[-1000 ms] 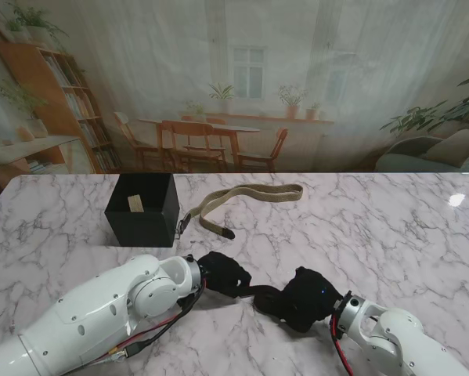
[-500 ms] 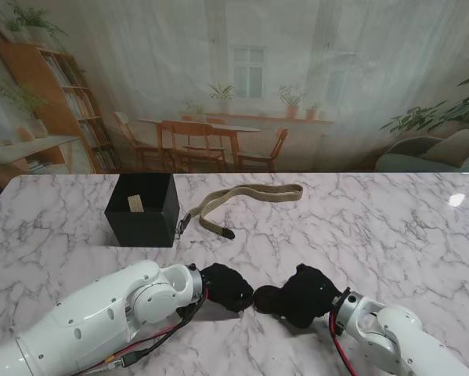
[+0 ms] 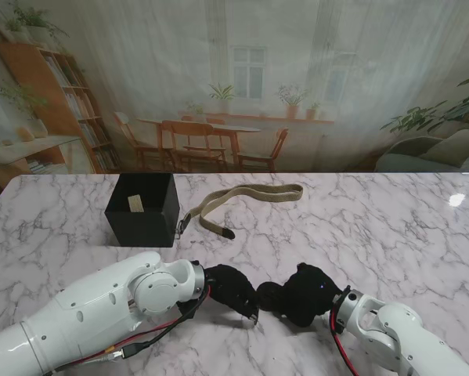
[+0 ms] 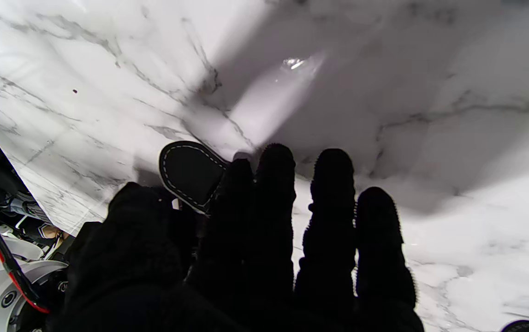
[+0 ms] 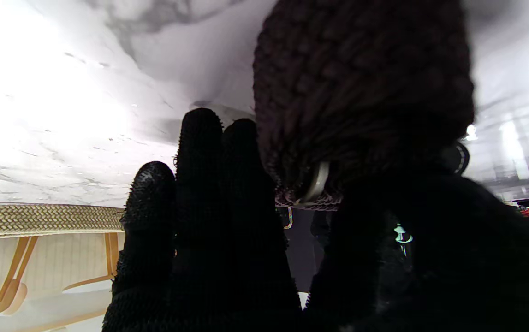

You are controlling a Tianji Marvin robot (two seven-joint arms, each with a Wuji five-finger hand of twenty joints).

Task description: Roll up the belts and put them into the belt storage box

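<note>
Lower centre of the frame, the left hand [image 3: 230, 288] and right hand [image 3: 304, 294] both grip a black stitched leather belt [image 4: 190, 173] on the white marble tabletop [image 3: 375, 227]

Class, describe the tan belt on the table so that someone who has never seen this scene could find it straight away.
Start at the white marble table and find the black box on its far left side. Just right of the box lies the tan belt, a flat woven strap folded into a long narrow loop. Its pale colour sets it apart: the box and both gloved hands nearer to me are black.
</note>
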